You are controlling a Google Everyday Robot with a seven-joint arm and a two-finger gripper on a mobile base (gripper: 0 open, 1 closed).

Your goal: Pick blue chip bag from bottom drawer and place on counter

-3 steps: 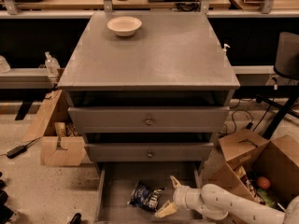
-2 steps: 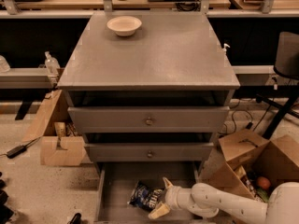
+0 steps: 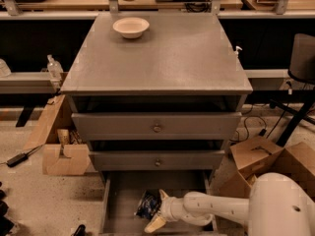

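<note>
The blue chip bag [image 3: 145, 204] lies crinkled on the floor of the open bottom drawer [image 3: 123, 191], near its middle. My gripper [image 3: 157, 210] reaches into the drawer from the right on the white arm [image 3: 216, 209]. Its two cream fingers are spread apart, one above and one below the bag's right edge. The upper fingertip [image 3: 162, 195] is by the bag's top corner and the lower fingertip [image 3: 153, 224] is near the drawer's front. The gripper is open and the bag rests on the drawer floor. The counter [image 3: 162, 58] is the broad grey top of the cabinet.
A cream bowl [image 3: 131, 27] stands at the counter's back left. Two upper knobbed drawers [image 3: 156, 127] are partly pulled out above the bottom one. Cardboard boxes [image 3: 64, 154] stand on the floor to the left and to the right [image 3: 261, 156]. Wooden benches run behind.
My gripper has moved left across the drawer and come up against the blue chip bag's right side. The bag has stayed on the drawer floor.
</note>
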